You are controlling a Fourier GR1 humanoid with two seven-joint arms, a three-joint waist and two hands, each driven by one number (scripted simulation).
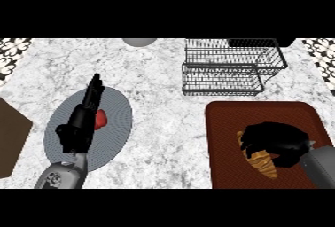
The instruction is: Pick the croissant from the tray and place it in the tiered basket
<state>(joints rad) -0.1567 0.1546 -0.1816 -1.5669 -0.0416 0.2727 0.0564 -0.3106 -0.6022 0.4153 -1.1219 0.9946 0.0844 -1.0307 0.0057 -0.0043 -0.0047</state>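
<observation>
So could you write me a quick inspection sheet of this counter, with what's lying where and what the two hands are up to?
Surface: marble counter, white and grey.
Job's things: croissant on the brown tray, partly under the right hand; wire tiered basket behind the tray, nothing seen in it.
Clutter: red object on a grey round plate, partly hidden by the left hand; grey round thing at the far edge.
Hands: right hand curled over the croissant; left hand over the plate, fingers straight.
Cables: nothing seen.
Surroundings: patterned tiles at the far corners; brown surface at the left edge.
</observation>
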